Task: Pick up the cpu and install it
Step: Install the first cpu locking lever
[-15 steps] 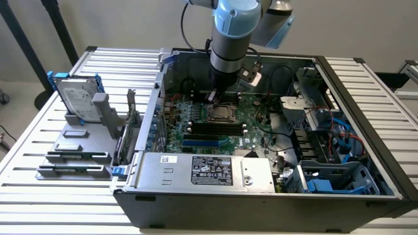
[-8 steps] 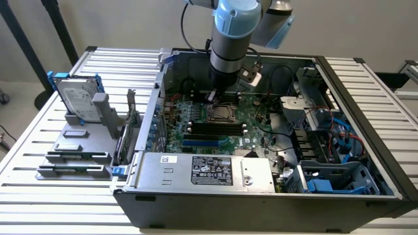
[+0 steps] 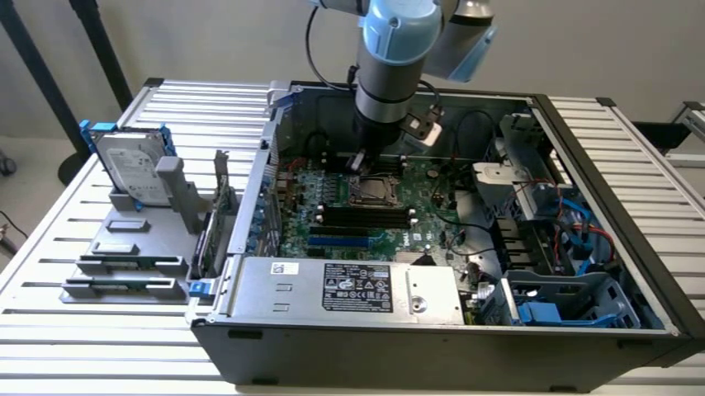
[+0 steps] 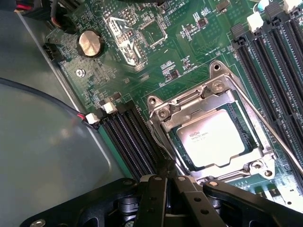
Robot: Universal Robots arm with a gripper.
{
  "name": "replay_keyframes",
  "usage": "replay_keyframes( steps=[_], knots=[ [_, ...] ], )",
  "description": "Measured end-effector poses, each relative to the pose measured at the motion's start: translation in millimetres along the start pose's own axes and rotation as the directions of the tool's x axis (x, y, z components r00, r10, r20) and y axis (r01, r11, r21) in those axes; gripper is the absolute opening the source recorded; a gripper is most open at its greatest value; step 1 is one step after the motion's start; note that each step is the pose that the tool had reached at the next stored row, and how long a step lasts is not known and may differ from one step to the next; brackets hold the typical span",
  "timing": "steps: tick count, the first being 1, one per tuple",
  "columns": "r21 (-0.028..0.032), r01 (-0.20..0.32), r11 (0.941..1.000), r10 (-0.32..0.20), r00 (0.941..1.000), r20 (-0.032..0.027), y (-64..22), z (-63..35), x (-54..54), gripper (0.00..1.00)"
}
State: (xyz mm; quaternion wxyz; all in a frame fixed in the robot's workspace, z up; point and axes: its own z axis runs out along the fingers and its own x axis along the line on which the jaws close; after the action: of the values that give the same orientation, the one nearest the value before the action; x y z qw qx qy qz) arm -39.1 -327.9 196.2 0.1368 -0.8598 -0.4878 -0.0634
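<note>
The cpu (image 4: pixel 213 138), a small square chip with a silver-grey top, lies flat inside the open metal socket frame (image 4: pixel 187 101) on the green motherboard (image 4: pixel 156 75). My gripper (image 4: pixel 166 178) is shut with nothing between its black fingers, and its tips hover just beside the socket's edge, apart from the chip. In the exterior view the gripper (image 3: pixel 359 162) hangs inside the open computer case (image 3: pixel 441 330), just above the socket (image 3: pixel 380 191) and slightly toward the exterior view's left of it.
A thin metal socket lever (image 4: pixel 270 127) stands raised beside the frame. Black memory slots (image 4: pixel 128 137) flank the socket, and a coin battery (image 4: pixel 90 43) sits further off. A hard drive in a blue bracket (image 3: pixel 130 169) stands on a grey holder at the exterior view's left.
</note>
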Motion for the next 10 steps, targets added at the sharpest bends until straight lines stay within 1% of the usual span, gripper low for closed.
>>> replay_keyframes(
  steps=[4, 10],
  knots=[
    [0.0002, -0.006, 1.0, 0.006, 1.0, 0.0, 0.7, 0.4, 0.6, 0.11],
    [0.0026, -0.015, 0.9999, 0.015, 0.9999, 0.0011, 2.3, 0.7, 1.5, 0.11]
  ],
)
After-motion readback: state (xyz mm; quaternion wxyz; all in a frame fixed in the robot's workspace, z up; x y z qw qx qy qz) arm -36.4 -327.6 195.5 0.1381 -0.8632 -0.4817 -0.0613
